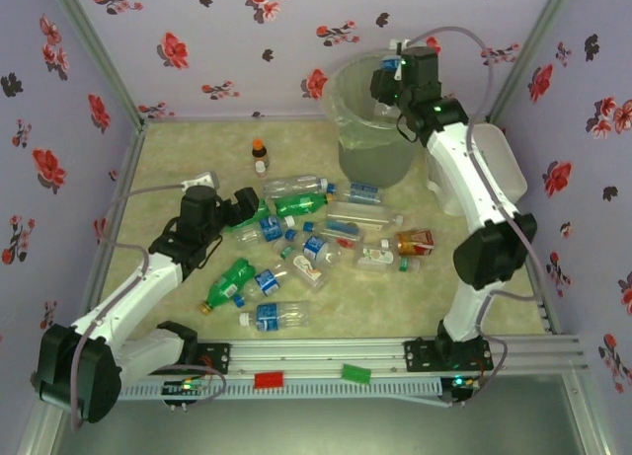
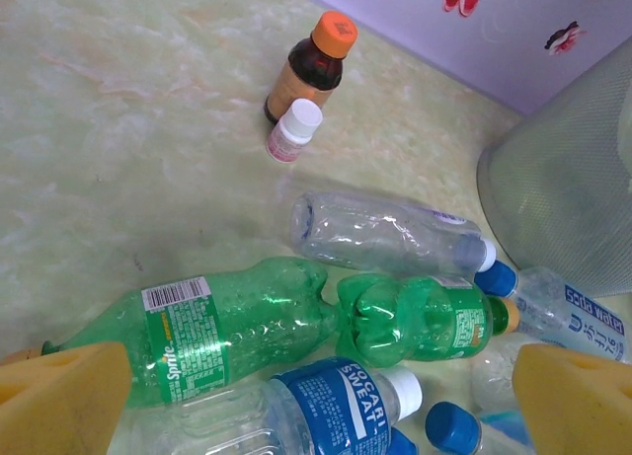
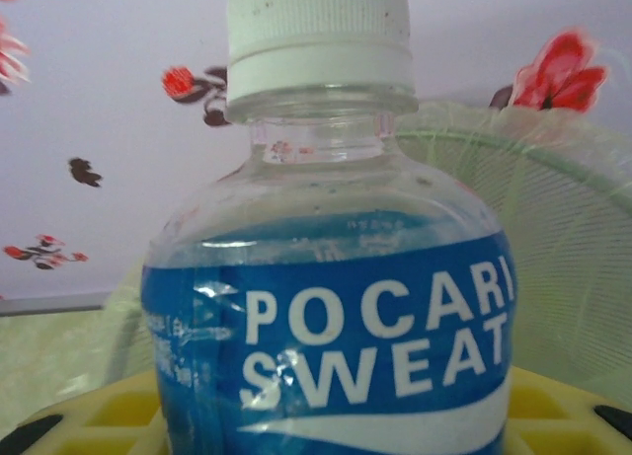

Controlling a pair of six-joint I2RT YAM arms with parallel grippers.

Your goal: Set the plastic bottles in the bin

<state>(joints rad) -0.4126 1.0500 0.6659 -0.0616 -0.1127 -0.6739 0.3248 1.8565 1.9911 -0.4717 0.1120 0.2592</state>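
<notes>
Several clear and green plastic bottles (image 1: 296, 248) lie scattered on the middle of the table. My left gripper (image 1: 242, 206) hangs open just above their left side. Its yellow fingers (image 2: 59, 396) straddle a blue-labelled Pocari Sweat bottle (image 2: 336, 406), with a green Sprite bottle (image 2: 197, 327) and a second green bottle (image 2: 425, 317) lying just beyond. My right gripper (image 1: 388, 83) is high over the translucent grey-green bin (image 1: 370, 149) at the back. It is shut on a white-capped Pocari Sweat bottle (image 3: 326, 327), and the bin's rim (image 3: 553, 238) shows behind that bottle.
A small brown orange-capped bottle (image 2: 311, 65) and a tiny white-capped one (image 2: 293, 131) stand left of the bin. A white rounded box (image 1: 499, 164) sits at the back right behind my right arm. An orange-labelled bottle (image 1: 415, 242) lies among the bottles. Floral walls enclose the table.
</notes>
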